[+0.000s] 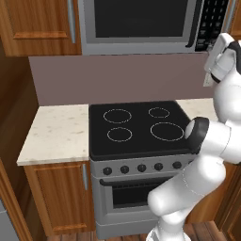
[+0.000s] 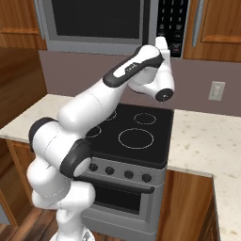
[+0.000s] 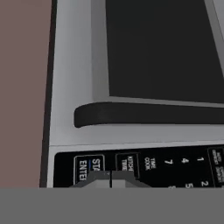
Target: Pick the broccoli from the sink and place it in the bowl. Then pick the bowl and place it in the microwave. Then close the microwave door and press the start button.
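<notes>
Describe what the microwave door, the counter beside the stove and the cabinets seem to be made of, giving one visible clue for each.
Microwave door: apparently brushed grey metal framing dark, smooth glass; the frame is matte, the window near black.
Counter: probably polished stone or a laminate imitation; cream with fine specks.
Cabinets: apparently varnished wood; warm brown with grain streaks and raised panels.
As a rendered scene, these are looks only.

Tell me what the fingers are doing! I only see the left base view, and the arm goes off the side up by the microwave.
Observer: In the hand view the fingers are pressed together, right at the black button panel.
Child: Which button?
Observer: They sit over the edge of the start button, beside the kitchen timer key.
Child: Is the door shut?
Observer: It looks so: in the hand view the microwave door lies flat with its dark handle beside the panel.
</notes>
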